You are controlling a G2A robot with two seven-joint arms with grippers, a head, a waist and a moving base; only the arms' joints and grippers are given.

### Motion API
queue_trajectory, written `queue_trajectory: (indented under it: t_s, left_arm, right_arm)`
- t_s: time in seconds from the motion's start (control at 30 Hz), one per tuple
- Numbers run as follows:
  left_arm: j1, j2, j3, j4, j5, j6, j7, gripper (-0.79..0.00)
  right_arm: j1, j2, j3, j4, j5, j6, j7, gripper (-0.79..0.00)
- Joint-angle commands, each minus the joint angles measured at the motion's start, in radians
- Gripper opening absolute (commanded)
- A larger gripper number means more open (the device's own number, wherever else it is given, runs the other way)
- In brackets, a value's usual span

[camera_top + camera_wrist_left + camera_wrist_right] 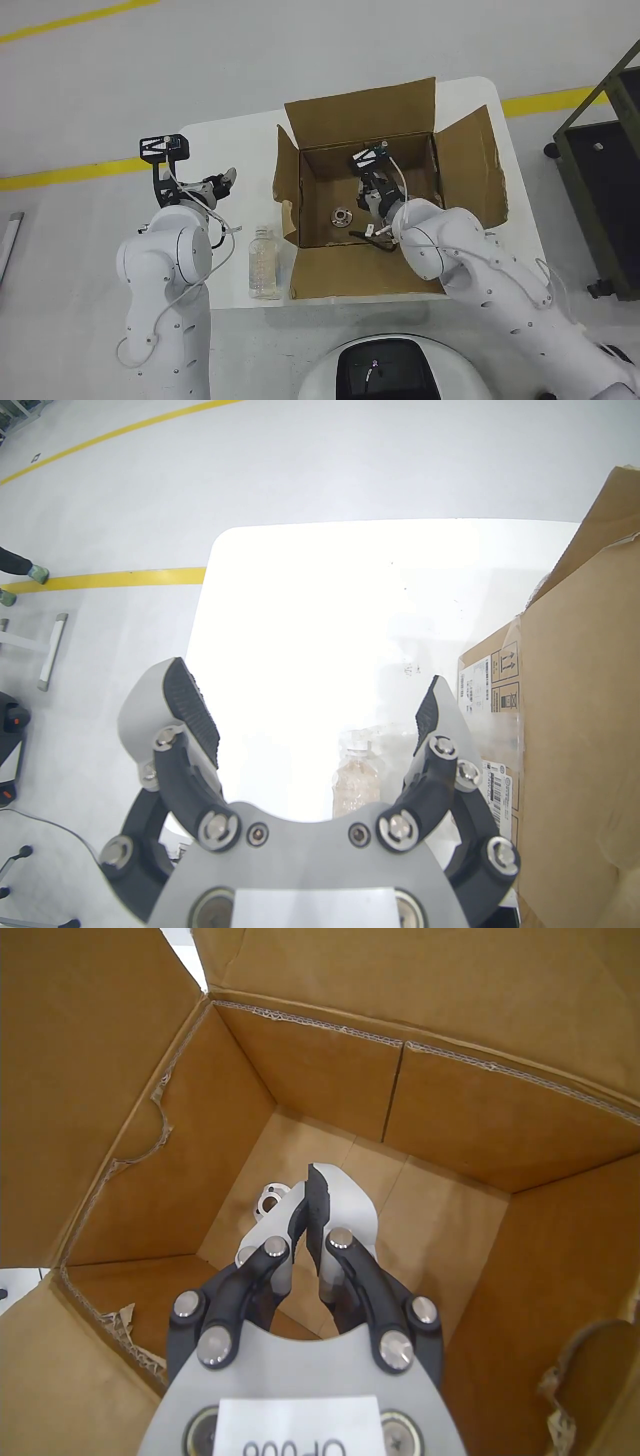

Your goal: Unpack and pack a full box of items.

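**Open box, one part inside, bottle outside**

The brown cardboard box (350, 272) stands upright on the right half of the tabletop with all four flaps folded outward. A small round metal flange (341, 215) lies flat on its floor, near the left wall. A clear plastic bottle (263, 262) lies on its side just beside the box's left wall, toward the tabletop's near edge.

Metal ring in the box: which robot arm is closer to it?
Right. The right end effector is inside the box near the metal ring; the left end effector is outside the box, over the table.
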Motion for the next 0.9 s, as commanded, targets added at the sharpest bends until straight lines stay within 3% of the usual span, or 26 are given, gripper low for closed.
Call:
queue_trajectory:
  t_s: [0.0,0.3,0.53,0.67,0.87]
  left_arm:
    - [0.000,0.000,0.000,0.000,0.000,0.000,0.000,0.000]
    - [0.000,0.000,0.000,0.000,0.000,0.000,0.000,0.000]
    - [0.000,0.000,0.000,0.000,0.000,0.000,0.000,0.000]
    - [0.000,0.000,0.000,0.000,0.000,0.000,0.000,0.000]
    - [0.000,0.000,0.000,0.000,0.000,0.000,0.000,0.000]
  right_arm:
    - [0.000,0.000,0.000,0.000,0.000,0.000,0.000,-0.785]
    - [-0.006,-0.014,-0.011,0.043,0.053,0.009,-0.030,-0.785]
    - [0.176,-0.090,-0.139,0.209,0.149,0.159,0.062,-0.785]
    - [0.289,-0.134,-0.224,0.318,0.158,0.174,0.155,-0.785]
    - [0.375,-0.183,-0.283,0.455,0.175,0.185,0.209,-0.785]
